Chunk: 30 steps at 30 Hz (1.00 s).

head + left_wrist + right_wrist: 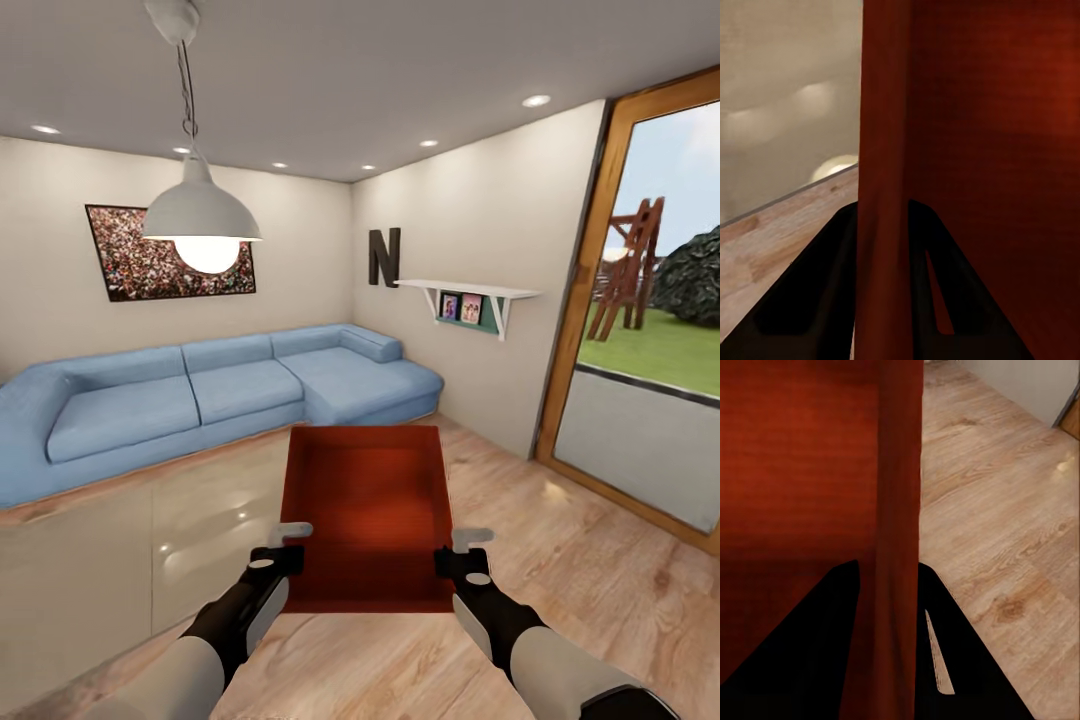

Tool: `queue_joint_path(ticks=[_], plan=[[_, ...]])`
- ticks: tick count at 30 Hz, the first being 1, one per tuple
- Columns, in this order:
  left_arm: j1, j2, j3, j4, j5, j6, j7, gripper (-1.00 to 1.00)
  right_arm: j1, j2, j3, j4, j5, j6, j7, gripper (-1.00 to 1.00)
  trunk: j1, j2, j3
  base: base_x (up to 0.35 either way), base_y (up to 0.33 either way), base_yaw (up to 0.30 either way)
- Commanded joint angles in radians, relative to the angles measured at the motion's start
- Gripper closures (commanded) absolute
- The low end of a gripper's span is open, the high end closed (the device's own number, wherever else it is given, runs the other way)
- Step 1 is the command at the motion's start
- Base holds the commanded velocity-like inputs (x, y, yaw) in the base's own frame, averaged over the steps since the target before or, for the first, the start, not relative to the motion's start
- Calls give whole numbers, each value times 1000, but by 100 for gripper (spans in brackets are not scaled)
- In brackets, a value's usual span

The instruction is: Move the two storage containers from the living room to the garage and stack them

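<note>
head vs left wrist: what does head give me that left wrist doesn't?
Head view: the room, with blue sofa, pendant lamp, wall shelf, glass door, plus the right gripper on the container's other side wall.
Left wrist view: close-up of the left gripper, one finger each side of the wall.
Both: the orange-red container, the left gripper, wood floor.

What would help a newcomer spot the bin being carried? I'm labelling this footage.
Find the blue sofa; in front of it, the bin hangs over the wood floor. It is the only orange-red thing, held between both grippers.
</note>
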Motion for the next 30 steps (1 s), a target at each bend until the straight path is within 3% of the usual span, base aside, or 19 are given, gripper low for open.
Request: queue_joint_path(ticks=[1, 30], plan=[[-1, -1, 13, -35, 36, -36, 23, 100, 0, 13, -24, 3, -14, -7, -2, 100, 0, -1, -2, 0, 0, 269], [-1, -2, 12, -37, 36, -37, 23, 100, 0, 16, -24, 3, -14, -7, -2, 100, 0, -1, -2, 0, 0, 270]])
